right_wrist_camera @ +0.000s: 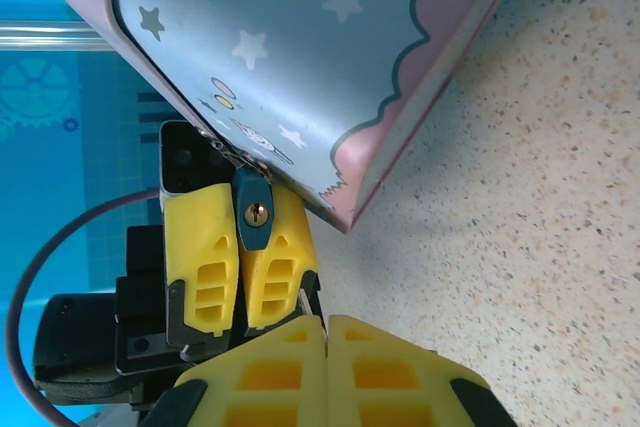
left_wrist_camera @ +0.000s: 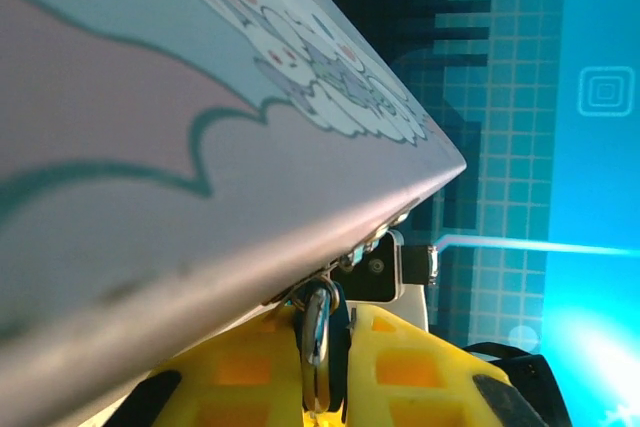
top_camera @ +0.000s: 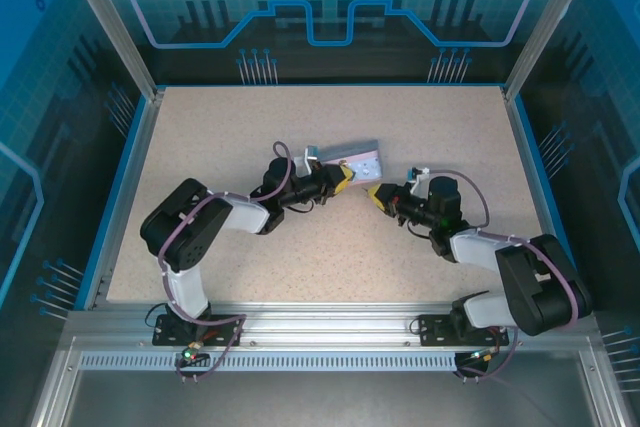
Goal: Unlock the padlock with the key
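Observation:
The small dark teal padlock (right_wrist_camera: 256,214), brass keyhole facing the right wrist camera, hangs from the latch on the edge of the pale blue cartoon tin (right_wrist_camera: 300,37). My left gripper (top_camera: 341,181) is shut on the padlock (left_wrist_camera: 320,332), its yellow fingers (right_wrist_camera: 200,257) on either side of the body. My right gripper (right_wrist_camera: 327,339) sits a short way below the keyhole, fingers pressed together. A thin metal sliver, the key (right_wrist_camera: 303,299), pokes out at its fingertips. From above, the right gripper (top_camera: 378,195) faces the left one across a small gap.
The tin (top_camera: 356,160) lies tilted near the middle of the speckled tabletop (top_camera: 300,267), its latch edge raised at the left gripper. Blue walls and aluminium posts (top_camera: 108,22) surround the table. Bare tabletop lies on all sides.

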Available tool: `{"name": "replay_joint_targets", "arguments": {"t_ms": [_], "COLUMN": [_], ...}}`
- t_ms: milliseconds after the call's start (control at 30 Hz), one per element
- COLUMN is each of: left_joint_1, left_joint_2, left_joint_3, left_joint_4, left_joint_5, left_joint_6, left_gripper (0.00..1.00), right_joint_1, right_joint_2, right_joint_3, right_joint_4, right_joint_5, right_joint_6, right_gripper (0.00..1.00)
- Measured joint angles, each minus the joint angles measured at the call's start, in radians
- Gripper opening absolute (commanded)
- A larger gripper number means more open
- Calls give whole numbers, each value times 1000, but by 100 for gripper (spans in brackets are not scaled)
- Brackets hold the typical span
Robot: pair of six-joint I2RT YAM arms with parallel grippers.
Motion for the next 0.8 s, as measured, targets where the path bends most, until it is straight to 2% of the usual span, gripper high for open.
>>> {"name": "replay_joint_targets", "arguments": {"t_ms": [800], "left_joint_1": [0], "left_joint_2": [9], "left_joint_3": [-24], "left_joint_4": [61], "left_joint_5": [-1], "left_joint_6": [-26], "left_gripper": [0], "right_joint_1": [52], "right_joint_2": [81], "right_joint_3": [60], "right_joint_4": [67], "right_joint_5": [84], "right_joint_6": [91], "right_gripper": [0]}}
